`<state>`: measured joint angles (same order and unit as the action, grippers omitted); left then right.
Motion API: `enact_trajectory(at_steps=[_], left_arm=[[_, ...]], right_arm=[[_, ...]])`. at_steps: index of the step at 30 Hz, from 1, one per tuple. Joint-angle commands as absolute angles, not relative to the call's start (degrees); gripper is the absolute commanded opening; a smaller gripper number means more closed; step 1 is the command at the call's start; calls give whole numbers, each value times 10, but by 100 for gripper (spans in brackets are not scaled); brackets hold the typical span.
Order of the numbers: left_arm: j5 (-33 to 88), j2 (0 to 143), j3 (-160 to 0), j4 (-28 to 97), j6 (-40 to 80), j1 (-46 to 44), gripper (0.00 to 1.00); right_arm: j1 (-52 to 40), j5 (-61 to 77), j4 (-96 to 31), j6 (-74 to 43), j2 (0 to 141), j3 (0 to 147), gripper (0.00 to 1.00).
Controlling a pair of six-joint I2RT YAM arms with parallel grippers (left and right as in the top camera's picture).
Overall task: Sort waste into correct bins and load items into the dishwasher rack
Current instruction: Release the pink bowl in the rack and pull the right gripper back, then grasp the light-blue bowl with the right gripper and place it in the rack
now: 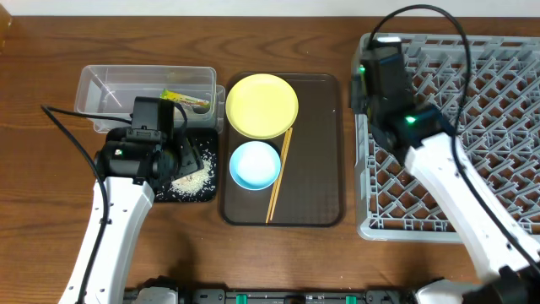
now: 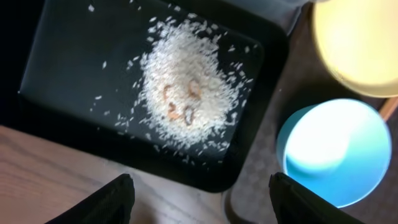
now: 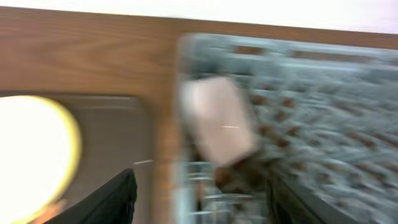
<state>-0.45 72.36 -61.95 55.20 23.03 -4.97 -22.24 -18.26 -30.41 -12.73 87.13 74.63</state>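
While the left pincer hangs empty w/ fingers apart over the black tray at 8 o'clock, the rice grains lie heaped white in it. Clear tub at 10 holds the green-yellow wrapper. Centre: yellow plate, light blue bowl, chopsticks. Right pincer, also apart, is over the grey rack at 3; view blurred.

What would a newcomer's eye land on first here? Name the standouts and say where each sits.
The big grey dishwasher rack fills the right side of the overhead view. In the middle, a bright yellow plate and a light blue bowl sit on the dark brown tray, with the plate farther back. At left, a heap of white rice lies in the black tray.
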Motion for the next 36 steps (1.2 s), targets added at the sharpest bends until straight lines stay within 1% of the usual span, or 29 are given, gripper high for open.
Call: enact_trajectory(at_steps=[1, 4, 8, 16, 20, 23, 24, 27, 29, 32, 33, 36], left_arm=[[-60, 722, -620, 571, 261, -47, 72], [-95, 722, -620, 591, 284, -41, 72], [-95, 722, -620, 599, 284, -31, 72], [-95, 722, -620, 599, 284, -31, 73], [-95, 722, -620, 599, 284, -31, 72], [-95, 722, -620, 599, 284, -31, 73], [-95, 722, -620, 599, 284, -31, 73], [-95, 722, -620, 599, 284, -31, 73], [-95, 722, -620, 599, 284, -31, 73], [-95, 722, -620, 599, 284, -31, 73], [-95, 722, -620, 599, 284, -31, 73], [-95, 722, -620, 599, 284, -31, 73]], right_arm=[[-239, 50, -312, -115, 874, 748, 65], [-256, 115, -331, -115, 886, 747, 68], [-292, 127, -356, -115, 920, 745, 66], [-363, 127, -371, -149, 1018, 745, 60], [-391, 119, -364, -172, 1065, 745, 53], [-399, 110, -368, -188, 1094, 745, 46], [-400, 107, -371, -194, 1103, 745, 42], [-400, 107, -370, -197, 1116, 745, 24], [-398, 94, -366, -197, 1114, 745, 14], [-384, 48, -368, -197, 1095, 756, 6], [-377, 29, -370, -197, 1084, 761, 2], [-347, -23, -371, -197, 1036, 765, 1]])
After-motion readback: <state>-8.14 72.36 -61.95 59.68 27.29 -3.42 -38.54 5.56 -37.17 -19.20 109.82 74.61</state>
